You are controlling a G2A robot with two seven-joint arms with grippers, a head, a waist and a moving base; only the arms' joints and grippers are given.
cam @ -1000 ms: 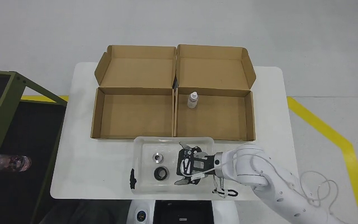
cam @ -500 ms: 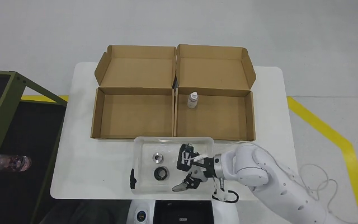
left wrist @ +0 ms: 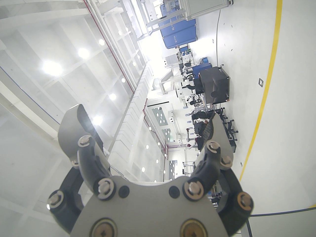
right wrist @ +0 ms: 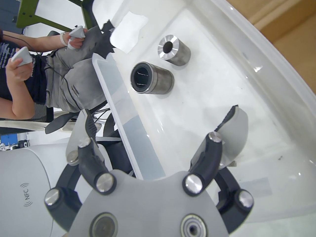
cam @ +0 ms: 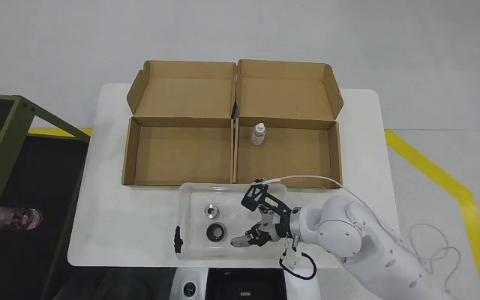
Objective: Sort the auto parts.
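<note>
I see my right claw (cam: 247, 219) spread wide over the clear tray (cam: 187, 196), lower centre; metal sleeves (cam: 217, 232) lie left of it.

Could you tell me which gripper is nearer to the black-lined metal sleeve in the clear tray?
Right. The right gripper hangs open over the clear tray, near the black-lined metal sleeve; the left gripper points up at the hall ceiling, away from the table.

right gripper (cam: 246, 220) | rolled and tilted above clear bin (cam: 225, 186) | cable (cam: 300, 178) swung up
</note>
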